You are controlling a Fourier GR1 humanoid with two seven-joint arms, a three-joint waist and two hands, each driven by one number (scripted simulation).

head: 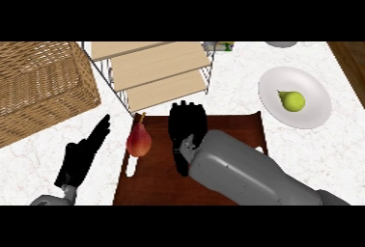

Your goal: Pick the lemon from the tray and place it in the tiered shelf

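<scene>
No lemon shows in the head view. A red, pear-shaped fruit (139, 140) with a short stem lies at the left edge of the dark brown tray (235, 126). My right hand (188, 129) hovers palm down over the tray just right of that fruit, fingers straight and pointing at the shelf, holding nothing that I can see. It hides the tray beneath it. The tiered shelf (158, 72), with pale wooden boards in a dark wire frame, stands just beyond the tray. My left hand (80, 155) rests open on the counter left of the tray.
A large wicker basket (39, 87) fills the far left, close beside the shelf. To the right, a white plate (311, 103) holds a green pear (291, 100). The white marble counter (235, 77) runs between shelf and plate.
</scene>
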